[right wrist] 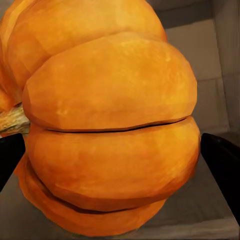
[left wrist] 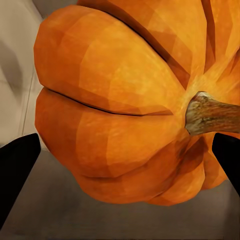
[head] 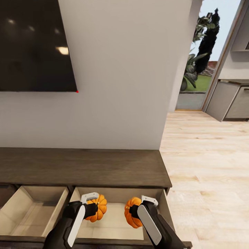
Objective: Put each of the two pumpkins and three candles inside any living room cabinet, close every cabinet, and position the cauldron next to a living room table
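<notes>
Pumpkins (head: 98, 208) (head: 132, 216) gripped above open drawer (head: 114, 193)

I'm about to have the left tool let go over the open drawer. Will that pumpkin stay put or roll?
The left pumpkin is round and ribbed, so it may well roll a bit once released. It is held with its stem sideways, so it would probably tip as it lands. The drawer walls should stop it. It looks rigid, unlikely to squash.

My head feed is bright and even — daylight from the doorway (head: 204, 62) washes the floor (head: 207, 166), ceiling lamps glare softly on the dark screen (head: 34, 45). Both wrist feeds look soft and blocky, 2 close pumpkins lit warm, shadowed underneath.
</notes>
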### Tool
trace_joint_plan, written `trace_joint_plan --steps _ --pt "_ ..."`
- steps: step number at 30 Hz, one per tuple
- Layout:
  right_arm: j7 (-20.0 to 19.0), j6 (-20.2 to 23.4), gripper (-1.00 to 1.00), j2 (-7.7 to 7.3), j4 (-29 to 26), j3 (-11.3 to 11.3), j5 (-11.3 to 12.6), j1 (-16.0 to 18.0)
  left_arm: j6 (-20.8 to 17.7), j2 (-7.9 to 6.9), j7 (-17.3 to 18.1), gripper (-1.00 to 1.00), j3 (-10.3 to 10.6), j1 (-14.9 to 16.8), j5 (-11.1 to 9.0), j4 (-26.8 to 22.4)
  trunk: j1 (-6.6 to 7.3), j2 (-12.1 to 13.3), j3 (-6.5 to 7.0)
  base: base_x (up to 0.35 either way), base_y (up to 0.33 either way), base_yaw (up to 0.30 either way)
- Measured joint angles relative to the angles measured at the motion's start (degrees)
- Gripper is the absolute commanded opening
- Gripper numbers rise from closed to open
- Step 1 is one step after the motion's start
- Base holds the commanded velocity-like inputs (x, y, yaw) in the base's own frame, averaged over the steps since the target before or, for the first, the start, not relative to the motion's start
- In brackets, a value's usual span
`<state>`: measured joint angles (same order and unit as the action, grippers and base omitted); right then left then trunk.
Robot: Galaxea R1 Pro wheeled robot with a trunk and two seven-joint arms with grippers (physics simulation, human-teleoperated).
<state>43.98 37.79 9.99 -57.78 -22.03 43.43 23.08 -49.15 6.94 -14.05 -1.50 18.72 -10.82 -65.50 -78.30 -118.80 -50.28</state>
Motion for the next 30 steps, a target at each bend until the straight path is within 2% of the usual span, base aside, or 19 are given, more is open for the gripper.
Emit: trace_joint_plan --steps 5,8,14,27,30 --pt "0.0 -0.9 -1.00 0.00 4.5 0.0 -0.1 1.6 0.5 0.00 0.0 -1.00 0.1 0.0 0.0 0.3 -1.10 -2.0 -0.90 0.000 0.000 0.000" --pt "-0.1 -3.0 -1.00 0.00 5.4 -0.2 -0.2 1.8 0.7 0.00 0.0 -1.00 0.1 0.0 0.0 0.4 -1.76 -3.2 -1.44 0.000 0.000 0.000" --pt "-0.3 -5.3 -1.00 0.00 5.8 -0.7 -0.2 1.9 5.7 0.05 -0.1 -1.00 0.1 0.0 0.1 3.1 -3.08 -5.6 -2.52 0.000 0.000 0.000" --pt "-0.6 -5.9 -1.00 0.00 5.7 -0.8 -0.2 1.9 8.7 0.18 -0.6 -1.00 0.1 0.0 0.3 4.8 -5.93 -10.8 -4.85 0.000 0.000 0.000" --pt "-0.6 -5.9 -1.00 0.00 5.7 -0.8 -0.2 1.9 9.9 0.18 -0.7 -1.00 1.0 0.0 0.1 4.9 -6.59 -12.0 -5.39 0.000 0.000 0.000"
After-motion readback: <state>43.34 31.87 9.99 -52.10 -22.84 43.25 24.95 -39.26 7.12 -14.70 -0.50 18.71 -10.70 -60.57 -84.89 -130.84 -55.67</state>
